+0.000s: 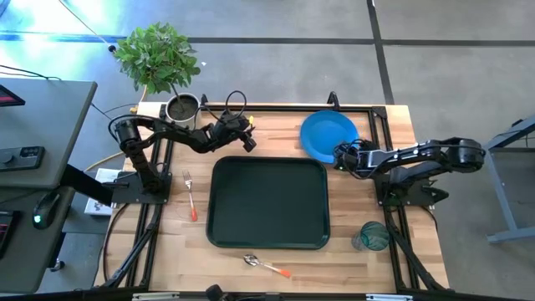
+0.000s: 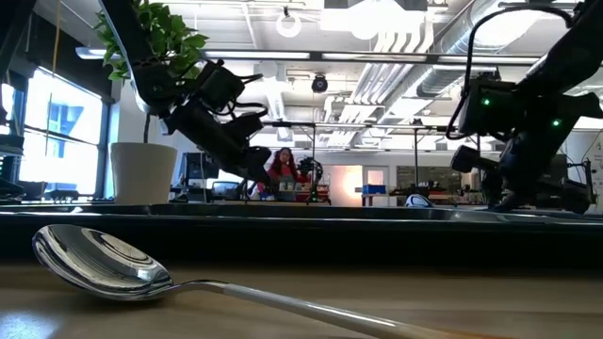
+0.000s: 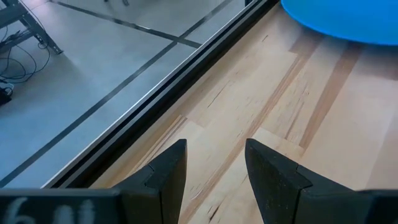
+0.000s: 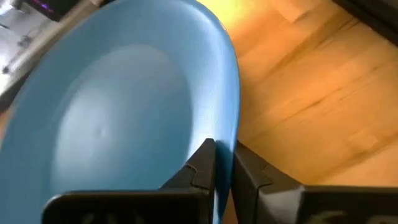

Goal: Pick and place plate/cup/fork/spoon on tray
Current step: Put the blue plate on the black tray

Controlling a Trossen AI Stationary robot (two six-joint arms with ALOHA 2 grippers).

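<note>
The blue plate (image 1: pixel 326 134) is at the table's far right, beyond the dark green tray (image 1: pixel 311 236). My right gripper (image 1: pixel 340 156) is shut on the plate's rim. My left gripper (image 1: pixel 250 140) is open and empty, above the wood by the tray's far left corner; its wrist view shows its fingers apart (image 3: pixel 214 149) and the plate's edge (image 3: pixel 348 25) farther off. The fork (image 1: pixel 191 194) lies flat left of the tray. The spoon (image 1: pixel 266 265) lies flat near the front edge, its bowl (image 2: pixel 94 264) up. The teal cup (image 1: pixel 373 237) stands right of the tray. My right gripper pinches the plate's rim (image 4: pixel 229 134) between its two fingers, on the side of the plate nearest the tray's far right corner. One finger (image 4: pixel 199 165) lies on the plate's upper face and the other on its outer side. Whether the plate is clear of the table I cannot tell.
A white pot (image 1: pixel 182 107) with a green plant (image 1: pixel 157 54) stands at the table's far left corner, just behind my left arm. A black frame rail (image 1: pixel 292 107) runs along the far edge. A person (image 2: pixel 281 169) shows far back in the room.
</note>
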